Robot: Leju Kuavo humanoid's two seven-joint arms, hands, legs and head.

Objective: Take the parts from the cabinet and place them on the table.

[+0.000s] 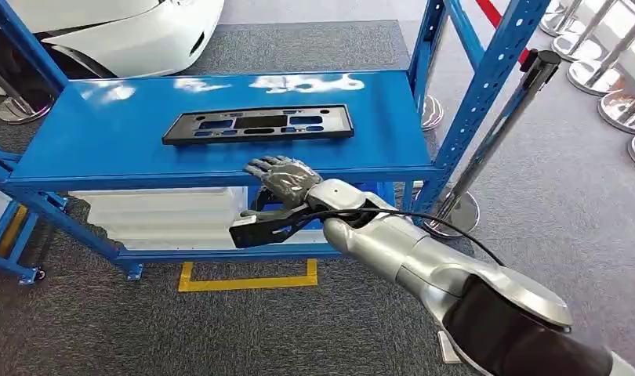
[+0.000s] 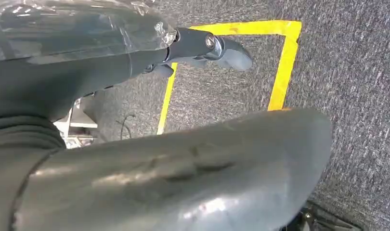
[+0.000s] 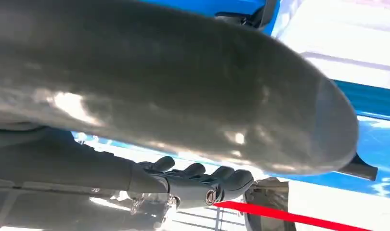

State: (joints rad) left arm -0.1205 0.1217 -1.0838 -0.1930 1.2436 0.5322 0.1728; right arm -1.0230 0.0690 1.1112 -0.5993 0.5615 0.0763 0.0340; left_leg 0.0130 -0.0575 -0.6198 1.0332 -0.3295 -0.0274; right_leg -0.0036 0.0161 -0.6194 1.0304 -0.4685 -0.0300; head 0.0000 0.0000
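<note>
A flat black plastic panel with cut-outs (image 1: 259, 124) lies on the top shelf of the blue metal rack (image 1: 103, 141). In front of it, at the shelf's front edge, the right robot hand (image 1: 283, 178) holds nothing, its black wrist camera mount below the shelf edge and before the white tray (image 1: 161, 215) on the lower shelf.

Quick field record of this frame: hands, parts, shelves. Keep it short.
right hand: at the front edge of the blue top shelf, holding nothing
left hand: hanging over grey carpet with yellow tape, holding nothing, fingers extended
black part: lying flat on the top shelf
lower shelf: white tray
</note>
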